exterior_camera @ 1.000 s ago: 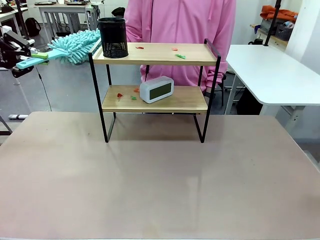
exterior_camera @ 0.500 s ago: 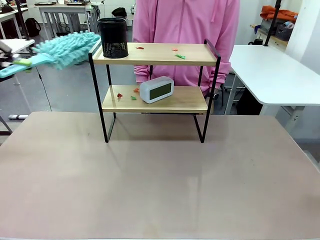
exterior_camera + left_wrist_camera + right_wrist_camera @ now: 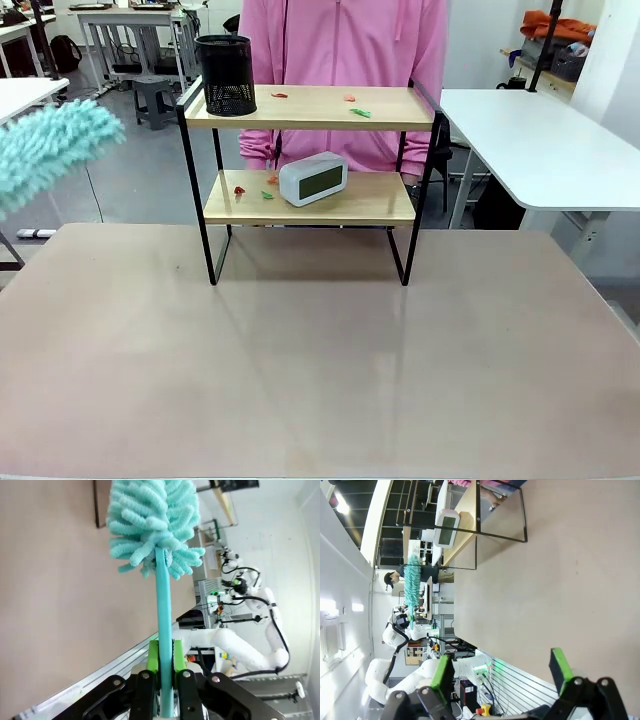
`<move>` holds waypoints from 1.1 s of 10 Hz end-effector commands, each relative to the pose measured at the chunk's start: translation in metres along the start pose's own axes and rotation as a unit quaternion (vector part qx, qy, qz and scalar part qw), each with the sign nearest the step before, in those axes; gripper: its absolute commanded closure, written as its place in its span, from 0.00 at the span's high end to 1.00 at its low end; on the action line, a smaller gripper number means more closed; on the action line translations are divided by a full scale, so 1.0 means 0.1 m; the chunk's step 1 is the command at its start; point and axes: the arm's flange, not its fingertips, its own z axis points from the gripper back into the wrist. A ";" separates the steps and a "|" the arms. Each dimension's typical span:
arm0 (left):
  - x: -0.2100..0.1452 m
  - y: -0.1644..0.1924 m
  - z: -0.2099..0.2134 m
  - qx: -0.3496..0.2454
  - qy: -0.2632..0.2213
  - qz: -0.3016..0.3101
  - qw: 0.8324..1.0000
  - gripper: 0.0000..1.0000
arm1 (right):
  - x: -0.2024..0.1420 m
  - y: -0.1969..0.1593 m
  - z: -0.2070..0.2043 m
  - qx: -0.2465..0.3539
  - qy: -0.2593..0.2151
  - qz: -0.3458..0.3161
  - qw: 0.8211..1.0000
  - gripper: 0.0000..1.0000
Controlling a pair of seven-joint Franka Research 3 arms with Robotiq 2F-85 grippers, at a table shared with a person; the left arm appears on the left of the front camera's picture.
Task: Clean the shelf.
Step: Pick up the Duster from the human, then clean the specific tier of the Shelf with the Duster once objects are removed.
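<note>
The shelf [image 3: 310,105] stands at the table's far middle, with red and green scraps [image 3: 360,113] on its top board and more scraps [image 3: 240,190] on the lower one. A black mesh cup [image 3: 226,75] sits at the top left, and a white clock [image 3: 313,178] on the lower board. My left gripper [image 3: 165,652] is shut on the teal handle of a fluffy duster [image 3: 150,525]. The duster's head [image 3: 50,150] hangs at the left edge, apart from the shelf. My right gripper [image 3: 501,670] is open over the table, far from the shelf [image 3: 470,520].
A person in a pink top [image 3: 340,40] stands right behind the shelf. A white side table [image 3: 540,140] is at the right. The tan table [image 3: 320,360] stretches bare in front of the shelf.
The duster has swung left and down, away from the shelf's top corner. The left gripper has slid out of the front view. The person has shifted slightly left.
</note>
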 end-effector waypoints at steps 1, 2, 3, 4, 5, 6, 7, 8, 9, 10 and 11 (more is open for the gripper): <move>-0.30 0.06 -0.06 0.005 0.012 0.002 1.000 0.00 | 0.02 0.01 -0.02 0.012 -0.008 0.013 1.000 1.00; -0.36 0.10 -0.10 0.001 0.036 0.002 0.999 0.00 | 0.02 0.01 -0.02 0.012 -0.008 0.013 1.000 1.00; -0.33 0.11 -0.16 0.014 0.073 -0.007 0.997 0.00 | 0.02 0.01 -0.02 0.012 -0.008 0.013 1.000 1.00; -0.34 0.12 -0.07 0.010 0.018 0.013 1.000 0.00 | 0.02 0.01 -0.02 0.012 -0.008 0.013 1.000 1.00; -0.34 0.12 -0.07 0.010 0.018 0.013 1.000 0.00 | 0.02 0.01 -0.02 0.012 -0.008 0.013 1.000 1.00; -0.34 0.12 -0.07 0.010 0.018 0.013 1.000 0.00 | 0.02 0.01 -0.02 0.012 -0.008 0.013 1.000 1.00; -0.34 0.12 -0.07 0.010 0.018 0.013 1.000 0.00 | 0.02 0.01 -0.02 0.012 -0.008 0.013 1.000 1.00; -0.34 0.12 -0.07 0.010 0.018 0.013 1.000 0.00 | 0.02 0.01 -0.02 0.012 -0.008 0.013 1.000 1.00; -0.34 0.12 -0.07 0.010 0.018 0.013 1.000 0.00 | 0.02 0.01 -0.02 0.012 -0.008 0.013 1.000 1.00; -0.34 0.12 -0.07 0.010 0.018 0.013 1.000 0.00 | 0.02 0.01 -0.02 0.012 -0.008 0.013 1.000 1.00; -0.34 0.12 -0.07 0.010 0.018 0.013 1.000 0.00 | 0.02 0.01 -0.02 0.012 -0.008 0.013 1.000 1.00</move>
